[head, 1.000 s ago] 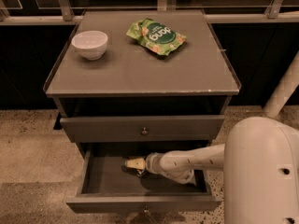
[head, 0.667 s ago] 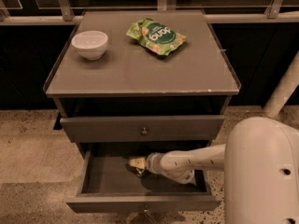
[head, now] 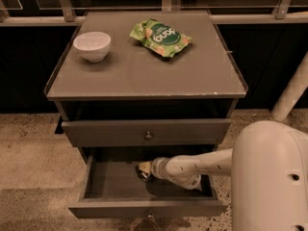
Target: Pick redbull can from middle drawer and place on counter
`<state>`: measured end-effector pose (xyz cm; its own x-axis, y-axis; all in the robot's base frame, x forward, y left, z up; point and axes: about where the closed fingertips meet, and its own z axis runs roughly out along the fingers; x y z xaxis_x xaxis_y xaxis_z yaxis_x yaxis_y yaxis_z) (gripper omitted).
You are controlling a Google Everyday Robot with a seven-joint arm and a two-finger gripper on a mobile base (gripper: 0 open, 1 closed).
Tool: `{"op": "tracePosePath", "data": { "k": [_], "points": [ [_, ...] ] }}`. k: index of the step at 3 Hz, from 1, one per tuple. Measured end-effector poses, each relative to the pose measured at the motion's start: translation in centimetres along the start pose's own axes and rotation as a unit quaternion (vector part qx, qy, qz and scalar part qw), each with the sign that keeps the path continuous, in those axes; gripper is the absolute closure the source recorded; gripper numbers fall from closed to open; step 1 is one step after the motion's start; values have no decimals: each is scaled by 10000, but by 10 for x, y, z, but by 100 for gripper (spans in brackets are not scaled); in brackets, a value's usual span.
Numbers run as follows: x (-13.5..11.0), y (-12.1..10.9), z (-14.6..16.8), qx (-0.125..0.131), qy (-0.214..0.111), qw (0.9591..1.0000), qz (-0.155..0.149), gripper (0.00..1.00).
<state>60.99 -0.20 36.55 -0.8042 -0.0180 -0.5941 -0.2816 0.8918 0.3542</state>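
Cabinet seen from the front and above. The counter (head: pixel 144 76) carries a white bowl (head: pixel 92 45) at its back left and a green snack bag (head: pixel 160 37) at back centre, the two well apart. The bag bears white lettering turned away from the viewer; the letters look like "buop" as they lie, and the brand cannot be read with certainty.

Below the counter, an upper drawer front (head: pixel 106 132) is shut, with a small round knob (head: pixel 148 135) at its centre. Under it the middle drawer (head: pixel 110 186) is pulled out, its tray floor mostly bare.

The robot's white arm (head: pixel 197 166) enters this drawer from the right, and the gripper (head: pixel 144 169) sits low inside, near the back wall and about mid-width. The redbull can (head: pixel 142 176) shows only as a small dark, glinting shape right at the gripper's tip, down in the drawer; no label on it can be read. Whether the gripper is clenched on the can or released cannot be told.

The robot's rounded white body (head: pixel 269 177) fills the lower right corner.
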Motion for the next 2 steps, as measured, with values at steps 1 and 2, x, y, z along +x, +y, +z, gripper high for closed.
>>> {"op": "tracePosePath", "data": {
  "k": [1, 2],
  "points": [
    [0, 0, 0, 0, 0, 10000, 0, 88],
    [-2, 1, -2, -1, 0, 10000, 0, 100]
  ]
}}
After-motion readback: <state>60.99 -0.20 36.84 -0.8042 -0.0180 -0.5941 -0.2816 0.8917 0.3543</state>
